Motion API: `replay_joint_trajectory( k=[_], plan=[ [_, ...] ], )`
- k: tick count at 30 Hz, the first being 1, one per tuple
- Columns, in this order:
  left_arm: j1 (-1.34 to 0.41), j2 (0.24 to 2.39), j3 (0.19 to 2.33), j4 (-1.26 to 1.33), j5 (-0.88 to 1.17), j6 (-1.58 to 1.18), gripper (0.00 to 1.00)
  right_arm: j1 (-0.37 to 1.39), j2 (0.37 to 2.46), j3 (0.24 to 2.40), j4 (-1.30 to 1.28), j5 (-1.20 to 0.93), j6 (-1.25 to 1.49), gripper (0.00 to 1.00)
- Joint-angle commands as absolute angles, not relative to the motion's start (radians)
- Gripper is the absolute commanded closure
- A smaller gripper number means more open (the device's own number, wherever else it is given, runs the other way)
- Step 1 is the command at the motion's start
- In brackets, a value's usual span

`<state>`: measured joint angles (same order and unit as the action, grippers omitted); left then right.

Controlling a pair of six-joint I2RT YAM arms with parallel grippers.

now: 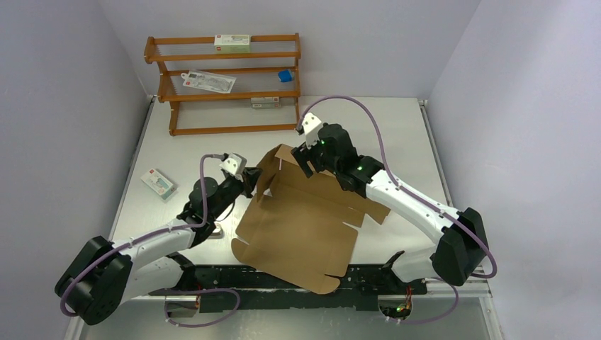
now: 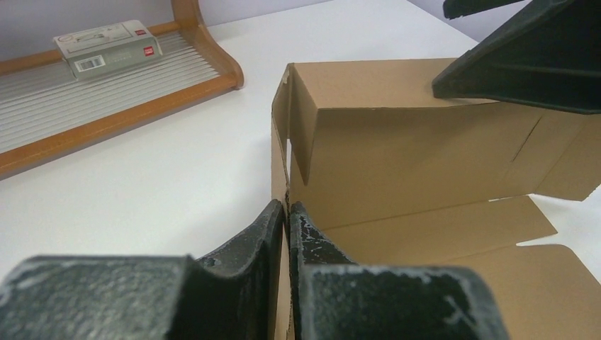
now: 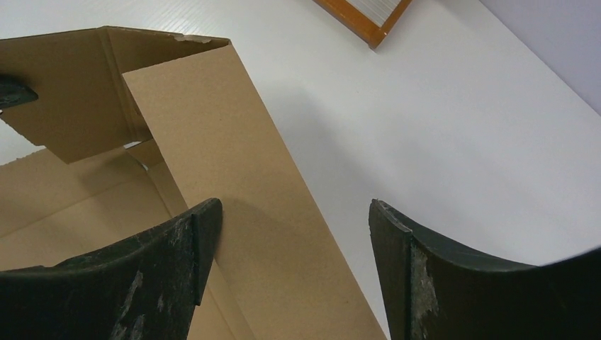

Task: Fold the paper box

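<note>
**Left gripper pinches a box flap; right gripper spread over a raised panel**

The box [image 1: 298, 227] lies on the table [image 1: 411, 134] between the two arms. Its near part is a flat sheet reaching toward the arm bases, and its far part is folded up.

The left gripper [image 2: 285, 212] sits at the box's left edge. Its fingers are pressed together on a thin upright flap that runs down between their tips. Just ahead of it stands a raised wall, with a corner tab folded inward at the wall's near end. To the gripper's right the floor panel lies flat.

The right gripper [image 3: 294, 205] hangs over the box's far corner, ahead of the left gripper and to its right, with its jaws spread wide. They straddle a raised panel: one finger [image 3: 170, 269] is inside the box and the other is over bare table outside it. Whether either finger touches the cardboard cannot be told.

On the left gripper's outer side, away from the box, a carton [image 1: 157, 183] lies on the table. Beyond both grippers, at the far edge, stands a rack [image 1: 234, 129] with more packs on its shelves.
</note>
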<state>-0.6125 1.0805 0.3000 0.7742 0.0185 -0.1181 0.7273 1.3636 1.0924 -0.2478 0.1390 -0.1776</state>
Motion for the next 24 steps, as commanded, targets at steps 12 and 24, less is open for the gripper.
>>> replay_joint_trajectory(
  k=[12, 24],
  plan=[
    [-0.697, 1.108, 0.342, 0.719, 0.034, -0.092, 0.82, 0.724, 1.388, 1.094, -0.304, 0.080, -0.250, 0.19],
    [-0.784, 1.201, 0.354, 0.736, -0.056, -0.106, 0.80, 0.723, 1.391, 1.149, -0.350, 0.005, -0.289, 0.19]
  ],
)
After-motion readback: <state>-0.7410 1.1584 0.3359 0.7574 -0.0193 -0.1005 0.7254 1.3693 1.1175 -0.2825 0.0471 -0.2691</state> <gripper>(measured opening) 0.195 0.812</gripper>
